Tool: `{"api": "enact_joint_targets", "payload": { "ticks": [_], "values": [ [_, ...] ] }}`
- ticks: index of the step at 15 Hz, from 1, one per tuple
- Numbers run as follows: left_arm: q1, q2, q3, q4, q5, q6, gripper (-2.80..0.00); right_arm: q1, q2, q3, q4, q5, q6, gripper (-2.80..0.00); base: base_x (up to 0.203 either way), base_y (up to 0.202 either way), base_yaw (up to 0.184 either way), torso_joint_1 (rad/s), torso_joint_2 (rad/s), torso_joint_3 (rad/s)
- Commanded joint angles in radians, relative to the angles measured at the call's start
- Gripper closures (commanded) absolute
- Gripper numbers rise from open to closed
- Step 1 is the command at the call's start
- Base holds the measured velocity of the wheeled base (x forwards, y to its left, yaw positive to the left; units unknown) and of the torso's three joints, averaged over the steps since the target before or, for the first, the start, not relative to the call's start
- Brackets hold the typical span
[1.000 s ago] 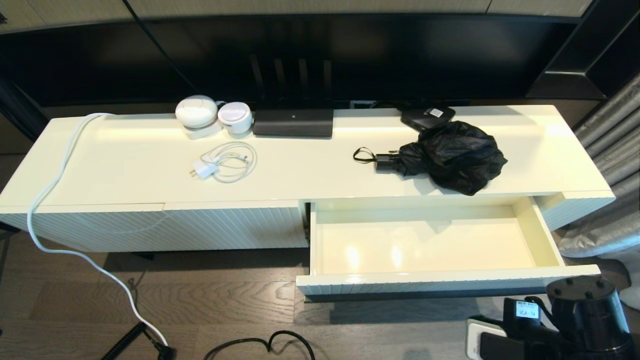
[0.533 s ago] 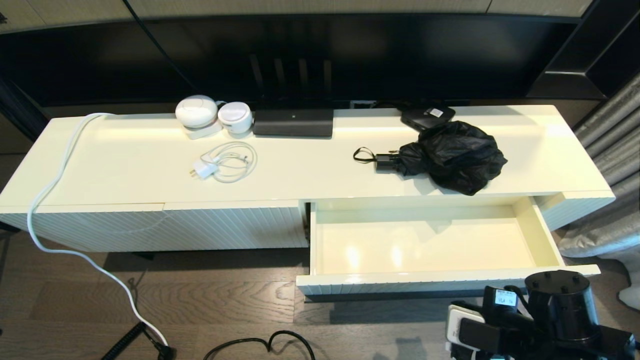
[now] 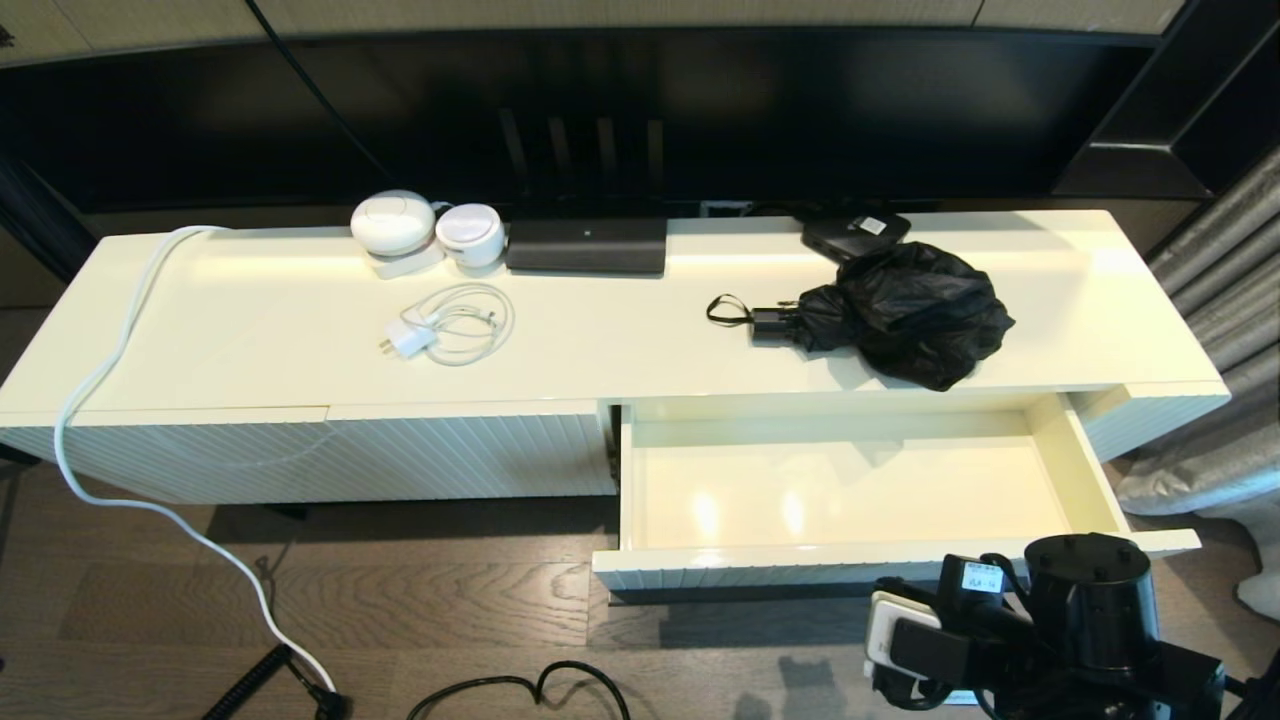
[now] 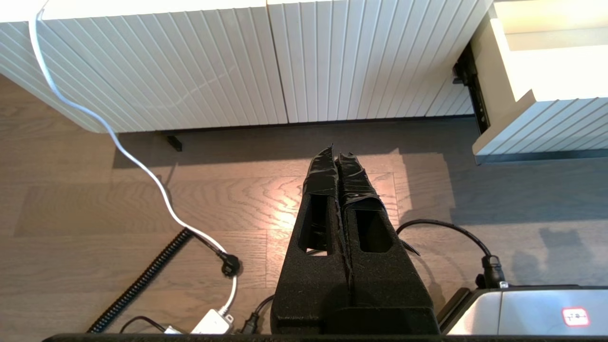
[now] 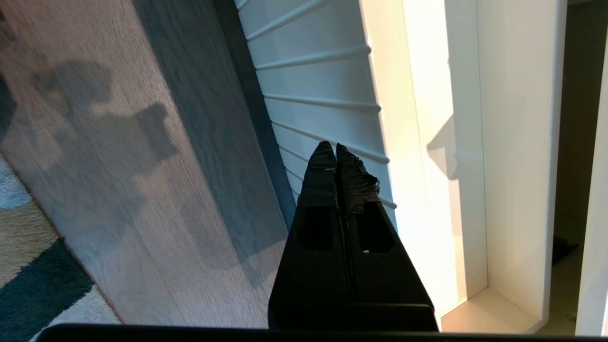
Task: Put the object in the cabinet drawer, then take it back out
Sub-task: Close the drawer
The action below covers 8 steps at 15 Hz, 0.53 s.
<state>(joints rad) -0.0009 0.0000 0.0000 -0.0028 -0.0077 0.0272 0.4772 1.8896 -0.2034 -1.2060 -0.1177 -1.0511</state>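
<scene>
A: Umbrella (image 3: 905, 315) first. It lies on the counter (image 3: 600, 345), toward the right end, just behind the open cabinet drawer (image 3: 850, 480), which holds nothing. Its short handle (image 3: 771, 325) points left, with the thin wrist loop (image 3: 727, 310) trailing off it.

B: How would you expect it to handle?

A: Light, I'd judge, but awkward. The glossy fabric is loose and bunched, so it would likely slip and compress under the fingers, and a pinch there might catch only a fold while the rest sags.

B: So where to take hold?

A: The handle, or the neck where it meets the fabric. That looks like the only stiff part. The loop seems too thin to rely on.

B: And the end effectors?

A: The right end effector (image 5: 336, 149) is closed on nothing, fingertips pressed together, low in front of the drawer's ribbed front. It would have to open wide before it reaches the handle. The left end effector (image 4: 338, 156) is also closed and empty, parked over the floor in front of the ribbed panel (image 4: 237, 61).

B: Any hazard?

A: The flat black box (image 3: 855, 232) sits just behind the fabric and could get nudged.
</scene>
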Motion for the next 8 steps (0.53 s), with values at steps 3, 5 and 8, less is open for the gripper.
{"api": "enact_joint_targets", "payload": {
  "ticks": [3,5,8],
  "values": [
    [0.001,0.002,0.002,0.0,0.0,0.0,0.0,-0.031,0.034,-0.019,-0.028,0.002,-0.02,0.0,0.0,0.0,0.0,0.0,0.0,0.0],
    [0.001,0.002,0.002,0.0,0.0,0.0,0.0,-0.051,0.051,-0.038,-0.038,0.016,-0.028,0.0,0.0,0.0,0.0,0.0,0.0,0.0],
    [0.0,0.002,0.002,0.0,0.0,0.0,0.0,-0.078,0.06,-0.06,-0.046,0.047,-0.048,0.0,0.0,0.0,0.0,0.0,0.0,0.0]
  ]
}}
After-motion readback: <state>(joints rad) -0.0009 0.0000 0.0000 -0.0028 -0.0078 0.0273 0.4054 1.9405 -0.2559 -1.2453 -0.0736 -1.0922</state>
